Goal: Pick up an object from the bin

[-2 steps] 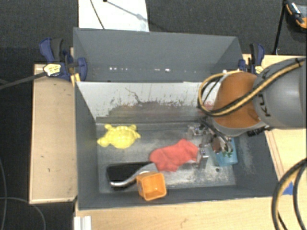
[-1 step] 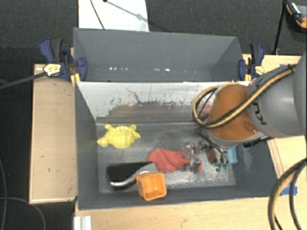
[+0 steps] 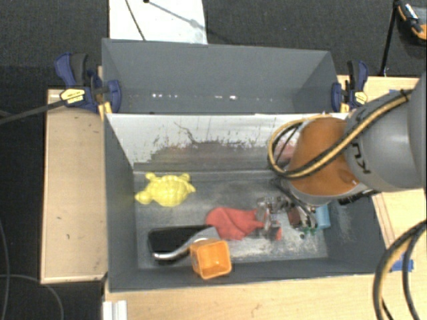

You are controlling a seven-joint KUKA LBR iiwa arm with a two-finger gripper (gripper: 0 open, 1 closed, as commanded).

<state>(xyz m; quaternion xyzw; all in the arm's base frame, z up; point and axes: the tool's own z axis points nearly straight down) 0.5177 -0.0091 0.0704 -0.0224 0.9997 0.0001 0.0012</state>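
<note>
Grey sheet metal forms the bin (image 3: 123, 205), with a scuffed floor and a back wall that slopes up and away. The arm (image 3: 393, 145) reaches in from the right, carrying an orange cover (image 3: 320, 165) and looped cables at its wrist. Its pincer (image 3: 270, 220) is low over the floor in the right half of the bin, at the right end of a red, crumpled soft thing (image 3: 228, 222) that lies about mid-floor. The two look to be touching, but I cannot tell whether the pincer is wide, narrow or clamped on it. Near the front wall an orange cup (image 3: 212, 259) lies tilted, just beside a black thing with a curved silvery handle (image 3: 172, 242). A yellow turtle-shaped toy (image 3: 165, 189) rests at the left, well apart from the pincer.
</note>
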